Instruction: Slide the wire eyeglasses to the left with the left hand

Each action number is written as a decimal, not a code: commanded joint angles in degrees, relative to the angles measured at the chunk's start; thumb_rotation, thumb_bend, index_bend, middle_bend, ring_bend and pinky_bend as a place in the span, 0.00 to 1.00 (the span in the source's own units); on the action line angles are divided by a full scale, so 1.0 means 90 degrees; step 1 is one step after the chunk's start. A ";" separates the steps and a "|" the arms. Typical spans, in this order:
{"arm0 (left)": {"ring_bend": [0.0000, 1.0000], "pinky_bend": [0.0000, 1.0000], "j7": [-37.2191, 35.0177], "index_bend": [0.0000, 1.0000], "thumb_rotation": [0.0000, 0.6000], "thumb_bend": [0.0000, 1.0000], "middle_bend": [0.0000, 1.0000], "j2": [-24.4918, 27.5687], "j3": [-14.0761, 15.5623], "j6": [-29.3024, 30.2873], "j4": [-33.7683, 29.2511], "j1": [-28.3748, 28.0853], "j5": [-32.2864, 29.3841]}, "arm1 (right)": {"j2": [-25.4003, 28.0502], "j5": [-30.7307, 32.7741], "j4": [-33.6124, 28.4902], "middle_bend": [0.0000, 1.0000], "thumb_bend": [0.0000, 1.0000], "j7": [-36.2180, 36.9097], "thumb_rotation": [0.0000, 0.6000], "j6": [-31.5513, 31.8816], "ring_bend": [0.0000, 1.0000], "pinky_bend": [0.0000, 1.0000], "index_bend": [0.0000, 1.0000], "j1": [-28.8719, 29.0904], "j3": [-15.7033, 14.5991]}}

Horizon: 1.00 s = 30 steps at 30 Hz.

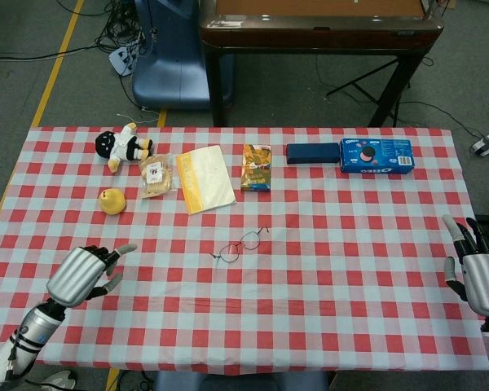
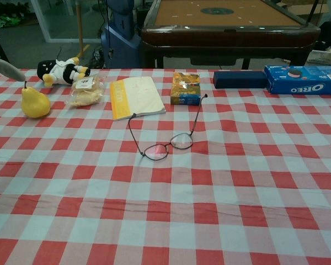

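Note:
The wire eyeglasses (image 1: 241, 243) (image 2: 168, 144) lie unfolded near the middle of the red-and-white checked table, arms pointing away from me. My left hand (image 1: 83, 272) hovers over the table's left side, well left of the glasses, fingers apart and holding nothing; in the chest view only a fingertip (image 2: 5, 68) shows at the left edge. My right hand (image 1: 479, 272) stays at the table's right edge, fingers spread and empty.
Along the far side sit a plush toy (image 1: 122, 146), a snack bag (image 1: 156, 176), a yellow pear (image 1: 112, 200), a yellow-edged booklet (image 1: 204, 178), a small box (image 1: 257, 167), a dark blue case (image 1: 312, 152) and an Oreo box (image 1: 376, 155). A dark table (image 1: 318, 28) stands beyond.

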 commanded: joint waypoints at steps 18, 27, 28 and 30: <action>0.85 0.90 0.0852 0.13 1.00 0.40 0.93 -0.0791 -0.0264 -0.1408 -0.0829 -0.1341 -0.0359 | 0.0064 0.0027 -0.0022 0.19 0.59 0.0013 1.00 0.0068 0.08 0.16 0.00 -0.0087 -0.0034; 0.85 0.90 0.2734 0.04 1.00 0.40 0.93 -0.1540 -0.0540 -0.2217 -0.1200 -0.1624 -0.1701 | 0.0060 0.0046 0.0009 0.19 0.59 0.0044 1.00 0.0069 0.08 0.16 0.00 -0.0110 -0.0040; 0.85 0.90 0.2872 0.04 1.00 0.40 0.93 -0.1599 -0.0537 -0.2238 -0.1240 -0.1637 -0.1786 | 0.0059 0.0052 0.0013 0.19 0.59 0.0049 1.00 0.0068 0.08 0.16 0.00 -0.0114 -0.0042; 0.85 0.90 0.3186 0.04 1.00 0.40 0.93 -0.1721 -0.0499 -0.2219 -0.1336 -0.1656 -0.1869 | 0.0061 0.0068 0.0024 0.19 0.59 0.0059 1.00 0.0069 0.08 0.16 0.00 -0.0126 -0.0044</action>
